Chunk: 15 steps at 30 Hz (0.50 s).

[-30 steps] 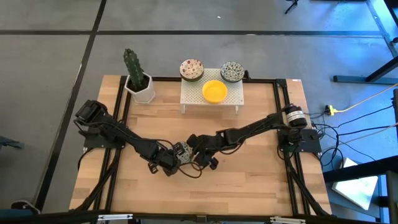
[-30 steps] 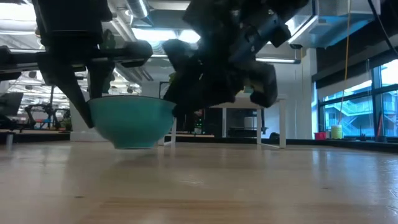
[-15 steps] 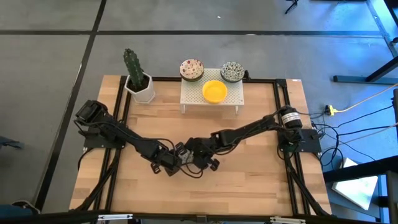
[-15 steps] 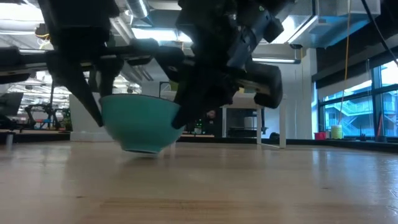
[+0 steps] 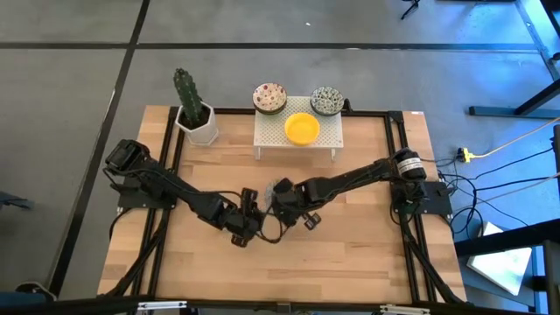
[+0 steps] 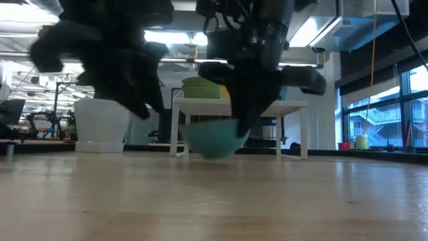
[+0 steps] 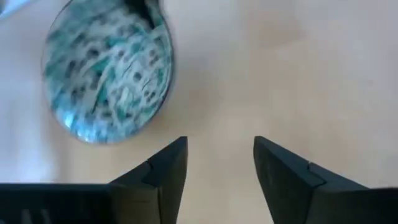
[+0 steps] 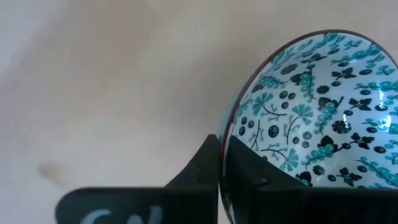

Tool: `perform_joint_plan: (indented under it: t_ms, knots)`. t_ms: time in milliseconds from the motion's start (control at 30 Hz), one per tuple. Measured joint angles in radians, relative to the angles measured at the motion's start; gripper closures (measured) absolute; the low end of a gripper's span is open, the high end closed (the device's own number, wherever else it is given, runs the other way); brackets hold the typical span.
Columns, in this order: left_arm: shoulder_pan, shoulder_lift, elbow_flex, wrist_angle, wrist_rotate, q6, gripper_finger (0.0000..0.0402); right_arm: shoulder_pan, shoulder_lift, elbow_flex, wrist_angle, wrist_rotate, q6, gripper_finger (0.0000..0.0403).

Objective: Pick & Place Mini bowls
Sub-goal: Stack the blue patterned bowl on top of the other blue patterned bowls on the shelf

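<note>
A small white bowl with a teal flower pattern inside and a teal outside (image 8: pixel 317 118) is near the table's middle (image 5: pixel 282 187), tilted, with my right gripper (image 8: pixel 225 163) shut on it. My left gripper (image 7: pixel 219 163) stands open just to the bowl's left (image 5: pixel 248 204), with only bare table between its fingers and the bowl (image 7: pixel 109 74) a little beyond them. In the low view the bowl (image 6: pixel 214 137) hangs under the right arm's fingers. My right gripper pinches the bowl's rim (image 8: pixel 231 142), one finger inside the bowl and one outside its wall. The fingers come from above, pointing down (image 6: pixel 242 124). The bowl sits tilted in the hold; whether its foot touches the table, I cannot tell.
At the far edge a white perforated stand (image 5: pixel 328 140) carries a yellow bowl (image 5: pixel 302 129), a speckled bowl (image 5: pixel 269 98) and a grey-green bowl (image 5: pixel 327 101). A white pot with a cactus (image 5: pixel 194 118) stands left of it. Bare wood lies along the near side.
My left gripper has opened, let go of the teal bowl and drawn back from it. My right gripper has shut on the bowl's rim and carried it toward the far right, toward the stand.
</note>
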Motion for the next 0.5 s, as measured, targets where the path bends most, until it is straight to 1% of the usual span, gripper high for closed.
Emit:
perform_joint_plan:
  t_ms: [67,133,233,367,433,500]
  knots:
    - [-0.007,-0.029,0.000,-0.049,-0.102,-0.072,0.0216,-0.004,-0.027,0.012,-0.059,0.019,0.017,0.0390]
    - [-0.007,-0.065,0.000,-0.096,-0.182,-0.119,0.0213,-0.013,-0.066,0.012,-0.084,0.008,0.017,0.0390]
    - [-0.005,-0.133,0.000,-0.177,-0.270,-0.175,0.0210,-0.034,-0.135,0.011,-0.087,-0.030,0.009,0.0390]
    - [-0.006,-0.236,0.000,-0.242,-0.375,-0.270,0.0210,-0.071,-0.268,0.012,-0.097,-0.026,0.011,0.0390]
    - [-0.005,-0.285,0.000,-0.259,-0.410,-0.309,0.0210,-0.093,-0.341,0.012,-0.098,0.009,0.015,0.0390]
    - [-0.005,-0.327,0.000,-0.264,-0.449,-0.341,0.0210,-0.118,-0.409,0.012,-0.096,0.090,0.018,0.0390]
